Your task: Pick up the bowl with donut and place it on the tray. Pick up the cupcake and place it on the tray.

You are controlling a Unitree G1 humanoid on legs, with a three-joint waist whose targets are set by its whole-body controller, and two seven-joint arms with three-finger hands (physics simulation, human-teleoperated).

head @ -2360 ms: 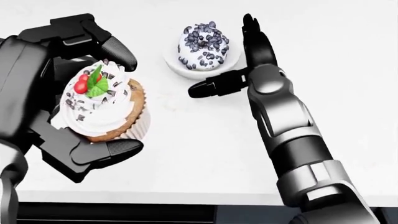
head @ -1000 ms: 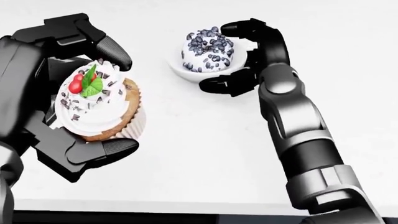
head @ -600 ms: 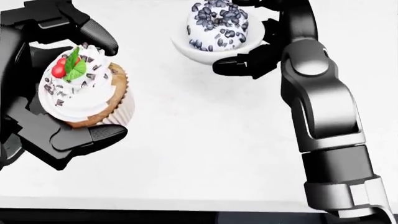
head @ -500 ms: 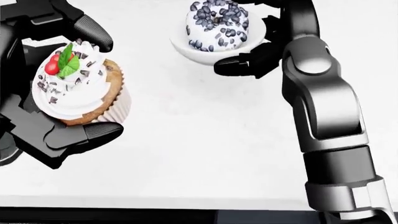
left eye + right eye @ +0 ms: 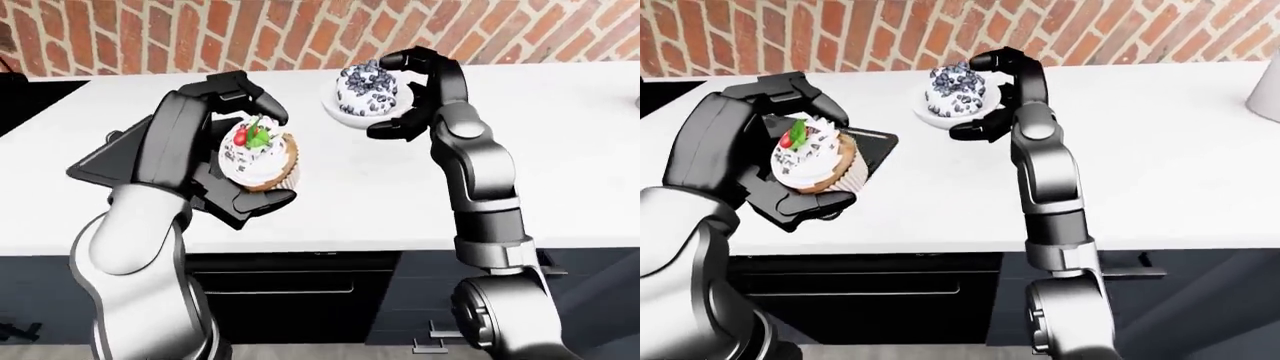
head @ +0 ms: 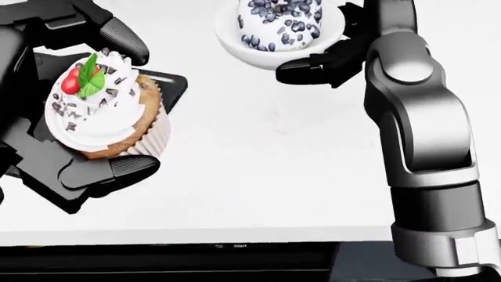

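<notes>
now bowl (image 6: 270,53) lifted; tray (image 5: 865,150) newly visible.

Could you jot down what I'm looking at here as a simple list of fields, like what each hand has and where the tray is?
left hand: closed round the cupcake, held above the counter
right hand: fingers closed round the bowl with the donut
tray: dark, flat on the white counter, partly hidden behind the cupcake
on the tray: neither item yet
backdrop: brick wall
</notes>
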